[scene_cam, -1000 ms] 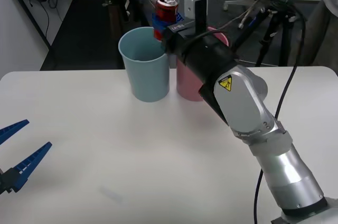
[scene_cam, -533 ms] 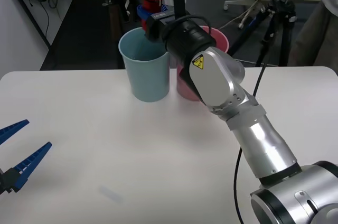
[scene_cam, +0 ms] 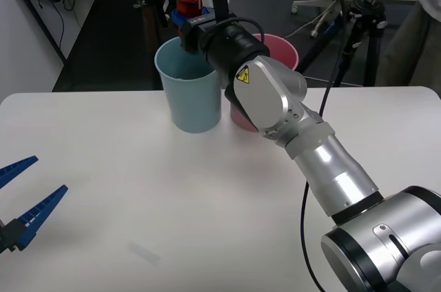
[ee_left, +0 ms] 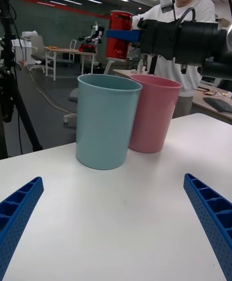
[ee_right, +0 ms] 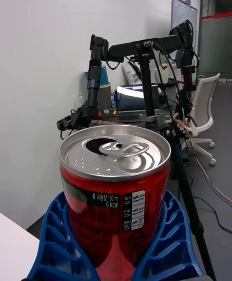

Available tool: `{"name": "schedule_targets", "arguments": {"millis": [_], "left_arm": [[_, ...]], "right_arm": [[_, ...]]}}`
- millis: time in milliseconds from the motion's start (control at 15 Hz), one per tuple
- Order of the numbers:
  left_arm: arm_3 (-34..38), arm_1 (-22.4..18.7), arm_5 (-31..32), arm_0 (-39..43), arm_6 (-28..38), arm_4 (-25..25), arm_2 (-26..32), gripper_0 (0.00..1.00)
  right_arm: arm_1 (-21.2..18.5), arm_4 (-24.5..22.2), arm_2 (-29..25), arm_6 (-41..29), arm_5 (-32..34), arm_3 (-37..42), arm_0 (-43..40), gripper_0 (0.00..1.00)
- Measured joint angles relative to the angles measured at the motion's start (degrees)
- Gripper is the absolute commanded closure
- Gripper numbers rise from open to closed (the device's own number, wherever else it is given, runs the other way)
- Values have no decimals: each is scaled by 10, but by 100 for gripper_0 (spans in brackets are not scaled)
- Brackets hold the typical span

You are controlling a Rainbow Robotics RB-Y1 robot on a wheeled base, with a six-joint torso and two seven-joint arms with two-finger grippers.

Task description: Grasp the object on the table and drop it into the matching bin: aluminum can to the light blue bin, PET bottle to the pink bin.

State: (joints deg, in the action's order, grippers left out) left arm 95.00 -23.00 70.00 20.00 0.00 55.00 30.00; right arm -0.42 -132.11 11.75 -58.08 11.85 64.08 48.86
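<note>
The aluminum can (ee_right: 115, 191) is showing glossy red-painted metal sides and a brushed silver top. The right gripper (ee_right: 116, 247) is pressing ribbed, matt blue plastic fingers against it. The light blue bin (scene_cam: 188, 85) and pink bin (ee_left: 151, 111) are looking like smooth plastic, faintly sheened. The table (scene_cam: 172, 195) is presenting a smooth, matt white surface.

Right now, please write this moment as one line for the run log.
right gripper: shut on aluminum can, above light blue bin | left gripper: open, idle over table | can not yet dropped
</note>
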Motion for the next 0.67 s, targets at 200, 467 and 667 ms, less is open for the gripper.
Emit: {"name": "schedule_targets", "arguments": {"millis": [200,467,667], "left_arm": [[0,0,0,0,0,0,0,0],[0,0,0,0,0,0,0,0],[0,0,0,0,0,0,0,0]], "right_arm": [[0,0,3,2,-9,0,0,0],[0,0,3,4,-11,0,0,0],[0,0,3,4,-11,0,0,0]]}}
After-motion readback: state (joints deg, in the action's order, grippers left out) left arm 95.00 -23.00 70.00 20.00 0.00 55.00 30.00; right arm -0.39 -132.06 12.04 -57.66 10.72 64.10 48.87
